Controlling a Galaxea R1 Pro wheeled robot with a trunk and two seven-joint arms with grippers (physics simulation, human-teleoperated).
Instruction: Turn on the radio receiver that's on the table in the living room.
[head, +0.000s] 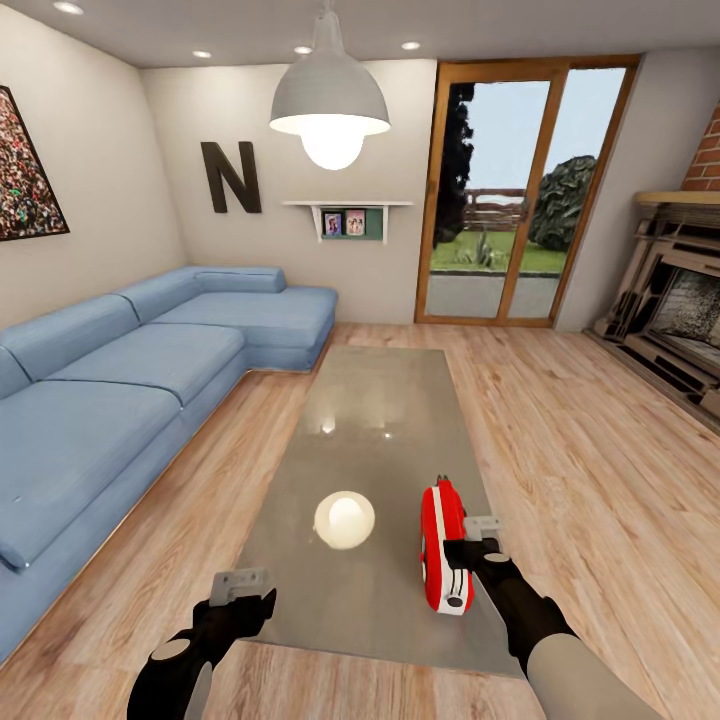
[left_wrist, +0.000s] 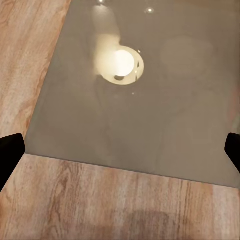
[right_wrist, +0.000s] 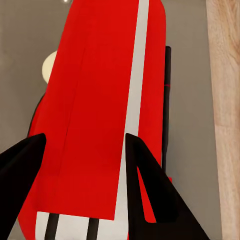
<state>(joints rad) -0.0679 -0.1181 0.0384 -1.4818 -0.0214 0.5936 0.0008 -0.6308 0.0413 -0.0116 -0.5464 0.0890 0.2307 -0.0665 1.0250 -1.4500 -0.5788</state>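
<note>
Head view, near edge: left tool hovers over the tabletop's near-left corner, nothing between its fingers; how wide it stands I cannot tell from here.
Head view, right side: right tool sits at the radio receiver, dark fingers against its near end, close to the round dial.
Head view, radio receiver: bright red with white trim, standing on its edge on the tabletop, near the right rim, long axis running away from the robot.
Head view, room: blue corner sofa at left, letter N on the wall, pendant lamp overhead with its glow mirrored in the glossy top, fireplace at right.
Left wrist view: two dark fingertips at opposite edges, spread wide and holding nothing; grey tabletop and wood floor lie beyond.
Right wrist view: radio receiver close up, red body with a white stripe; fingers straddle its near end, jaws partly apart. Actual contact: cannot tell.
Step, my read: reach is done, tool is on the radio receiver; gripping it is what's in hand.
Next move, my read: small, controlled shift of the radio receiver away from me and to the right. Standing on its edge, it looks easy to tip or slide, so keep the move light.
</note>
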